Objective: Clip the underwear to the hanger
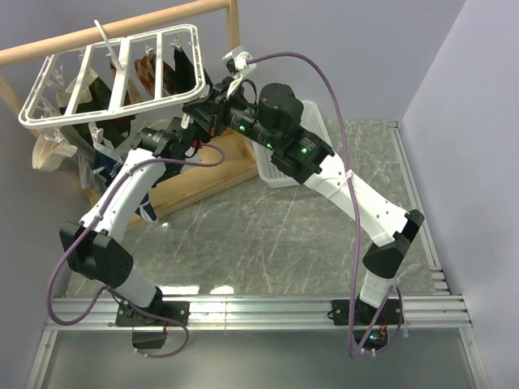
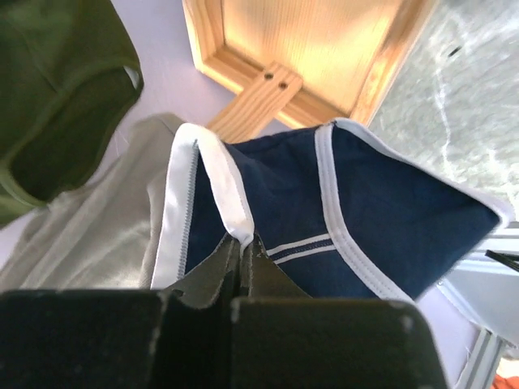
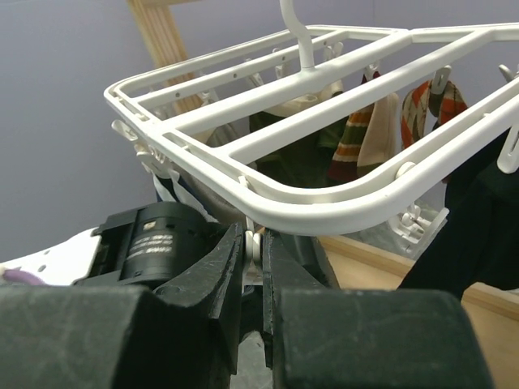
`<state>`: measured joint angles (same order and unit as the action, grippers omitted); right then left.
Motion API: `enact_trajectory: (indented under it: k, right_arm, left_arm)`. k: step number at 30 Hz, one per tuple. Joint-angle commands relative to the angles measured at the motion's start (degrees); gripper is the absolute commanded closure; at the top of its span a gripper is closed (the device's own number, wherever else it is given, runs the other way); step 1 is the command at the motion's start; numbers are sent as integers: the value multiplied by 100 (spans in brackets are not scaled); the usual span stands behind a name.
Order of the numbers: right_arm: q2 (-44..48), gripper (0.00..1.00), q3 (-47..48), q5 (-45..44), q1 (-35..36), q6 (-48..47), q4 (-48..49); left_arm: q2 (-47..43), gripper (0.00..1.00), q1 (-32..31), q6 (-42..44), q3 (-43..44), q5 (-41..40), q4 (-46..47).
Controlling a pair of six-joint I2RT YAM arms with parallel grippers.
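Observation:
The navy underwear with white trim hangs from my left gripper, which is shut on its white waistband edge. In the top view the left gripper sits under the near edge of the white grid hanger, and navy fabric shows below the rack. My right gripper is shut on a small white clip dangling from the hanger's near rim. In the top view the right gripper is at the hanger's right corner, close to the left one.
A wooden rail stand holds the hanger; its wooden base lies on the table. Dark and beige garments hang from other clips, with striped socks. A white basket stands behind the right arm. An olive cloth hangs left.

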<state>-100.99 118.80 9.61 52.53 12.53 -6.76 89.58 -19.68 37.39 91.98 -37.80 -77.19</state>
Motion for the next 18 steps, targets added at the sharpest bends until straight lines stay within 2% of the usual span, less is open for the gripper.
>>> enact_trajectory:
  k: [1,8,12,18]
  right_arm:
    - [150,100,73,-38,55,-50,8]
    - [97,100,47,-196,-15,56,35]
    - [80,100,29,-240,-94,188,52]
    - [18,100,64,-249,-164,425,44]
  left_arm:
    - [-467,100,-472,14,111,290,-139]
    - [-1276,100,-1608,-144,-479,1282,-121]
    - [-1996,100,-1863,57,-848,1583,159]
    - [-3321,100,-2004,831,-1498,2205,1187]
